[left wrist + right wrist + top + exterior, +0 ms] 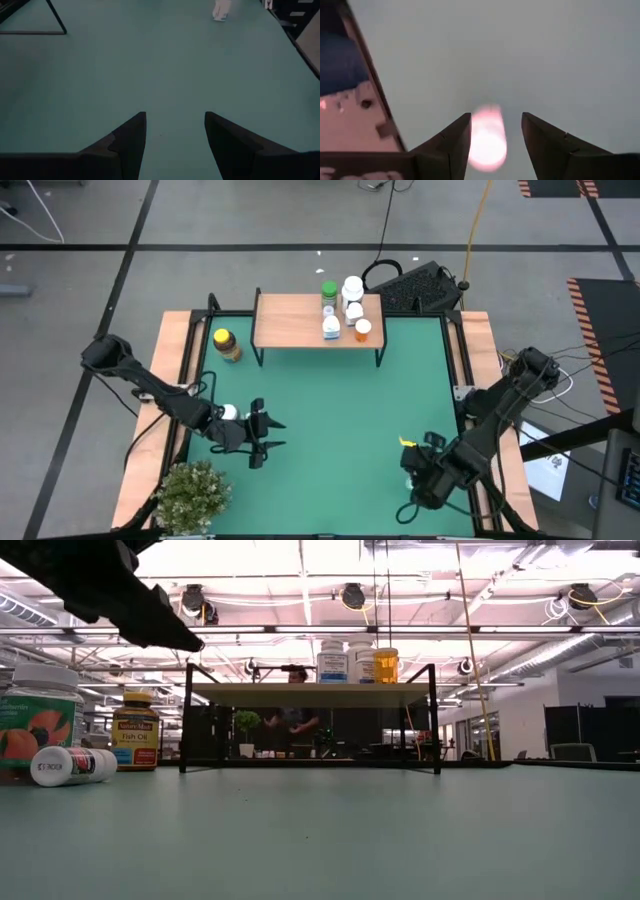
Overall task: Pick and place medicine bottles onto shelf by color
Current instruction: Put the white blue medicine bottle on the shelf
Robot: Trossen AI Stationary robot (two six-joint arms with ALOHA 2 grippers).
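White bottle (487,139) lies on the green worktop (340,410) below the right hand's (412,470) open fingers — a careless touch could roll it away. Left hand (268,436) open, empty; shelf (300,322) far off.

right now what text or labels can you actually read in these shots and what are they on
"Fish Oil", under a brand line that looks like "Nature Made": on the amber bottle standing on the mat left of the shelf.
Label of the large bottle with fruit pictures at the left edge of the low view: too blurred to read.
Lying white bottle: print too small.
Bottles on the shelf: labels too small.
High and wrist views: nothing readable.
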